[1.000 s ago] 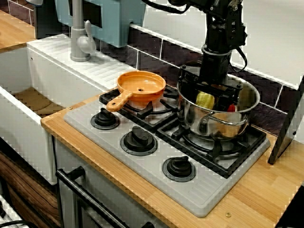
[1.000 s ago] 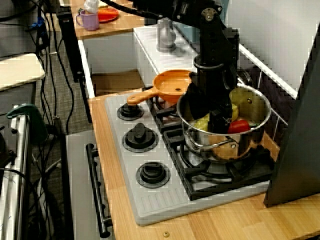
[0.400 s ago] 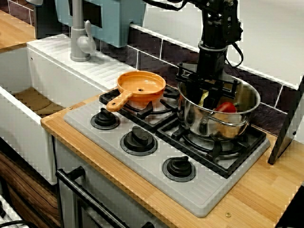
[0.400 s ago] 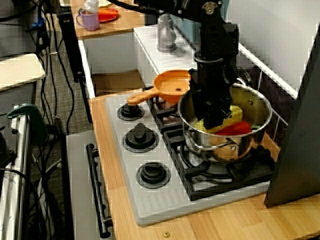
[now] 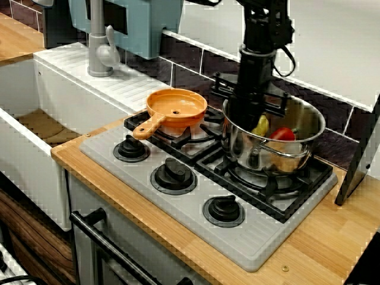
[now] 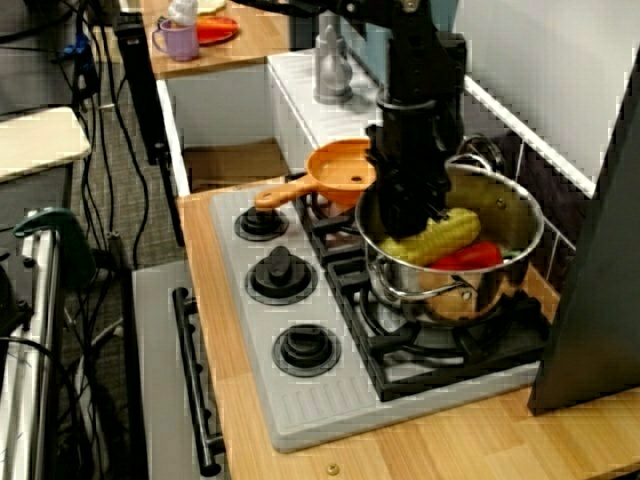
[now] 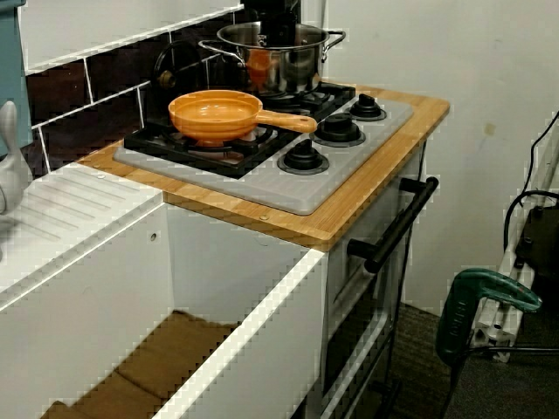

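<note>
The black fingers (image 6: 418,215) of the gripper (image 6: 410,222) hang inside the left half of the pot (image 6: 440,298), their tips just under its rim. The tips stand right at the near end of the corn cob (image 6: 440,236). No view shows the gap between them, so I cannot tell how wide they are or whether they pinch the cob.

The cob is yellow and bumpy and lies aslant across the pot's inside. It leans on a smooth, glossy red vegetable (image 6: 472,257).

The pot is round polished steel with loop handles and mirrors its contents on the wall. It sits on the black cast grate over the right rear burner of a ribbed grey hob (image 5: 178,205).

A matt orange plastic pan (image 5: 176,107) with a stub handle stands on the left rear burner, near the pot but apart from it. The worktop (image 5: 320,237) around the hob is pale wood.

- **View from the stove's end:** shows the whole length of the cob.
- **Front view:** the gripper (image 5: 242,119) hides all but a yellow tip (image 5: 260,126).
- **View from the sink side:** the pot (image 7: 279,61) shows only its outer wall below the dark arm (image 7: 272,10), with nothing of its contents. This view also shows the white sink's (image 7: 262,332) brown floor.
</note>
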`<state>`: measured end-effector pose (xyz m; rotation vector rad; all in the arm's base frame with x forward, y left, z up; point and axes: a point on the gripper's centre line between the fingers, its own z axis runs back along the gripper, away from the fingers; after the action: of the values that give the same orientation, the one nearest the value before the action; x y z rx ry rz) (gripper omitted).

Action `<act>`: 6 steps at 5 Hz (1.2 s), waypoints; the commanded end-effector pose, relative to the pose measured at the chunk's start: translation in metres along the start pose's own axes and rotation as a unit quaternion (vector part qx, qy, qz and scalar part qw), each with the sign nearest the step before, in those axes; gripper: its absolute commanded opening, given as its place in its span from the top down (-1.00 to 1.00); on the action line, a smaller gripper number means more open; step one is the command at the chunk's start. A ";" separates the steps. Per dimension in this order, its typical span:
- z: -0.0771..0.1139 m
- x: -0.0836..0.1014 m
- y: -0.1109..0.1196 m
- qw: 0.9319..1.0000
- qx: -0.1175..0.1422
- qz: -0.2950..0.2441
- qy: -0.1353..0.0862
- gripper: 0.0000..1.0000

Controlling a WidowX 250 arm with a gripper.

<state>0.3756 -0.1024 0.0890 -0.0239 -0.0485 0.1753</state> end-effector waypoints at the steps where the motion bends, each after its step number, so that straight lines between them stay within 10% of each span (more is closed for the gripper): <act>1: 0.065 -0.006 0.018 0.998 -0.031 0.004 -0.049 1.00; 3: 0.086 -0.021 0.031 0.998 -0.042 0.006 -0.055 1.00; 4: 0.086 -0.024 0.032 0.998 -0.030 0.000 -0.058 -1.00; 6: 0.093 -0.030 0.037 0.998 -0.026 -0.006 -0.060 -1.00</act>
<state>0.3374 -0.0727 0.1591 -0.0532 -0.1172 0.1663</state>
